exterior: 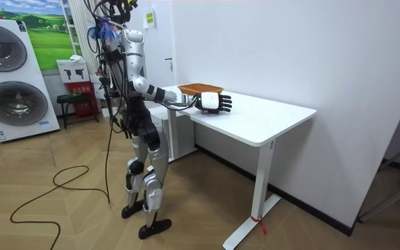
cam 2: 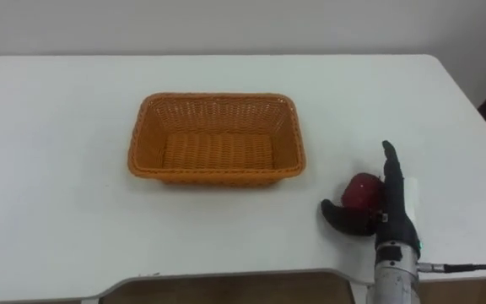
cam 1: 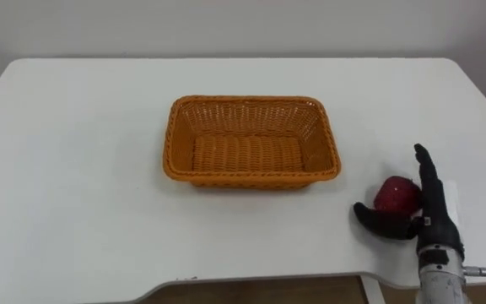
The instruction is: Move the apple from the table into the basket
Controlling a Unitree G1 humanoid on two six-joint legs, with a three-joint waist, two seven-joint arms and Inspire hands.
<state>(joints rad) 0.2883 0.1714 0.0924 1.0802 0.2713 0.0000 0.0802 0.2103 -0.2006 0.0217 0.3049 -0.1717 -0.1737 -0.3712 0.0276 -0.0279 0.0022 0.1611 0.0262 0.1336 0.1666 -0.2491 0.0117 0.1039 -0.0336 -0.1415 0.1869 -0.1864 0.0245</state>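
I am at the grasp, my right hand open with fingers straight and thumb spread, the apple on the table between them, so next I should curl round it and carry it past my thumb to the basket; I see no readable writing.

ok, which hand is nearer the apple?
Right. The right hand is at the apple, open, with its fingers straight along the apple's right side and its thumb in front. The left hand is off the table, farther away.
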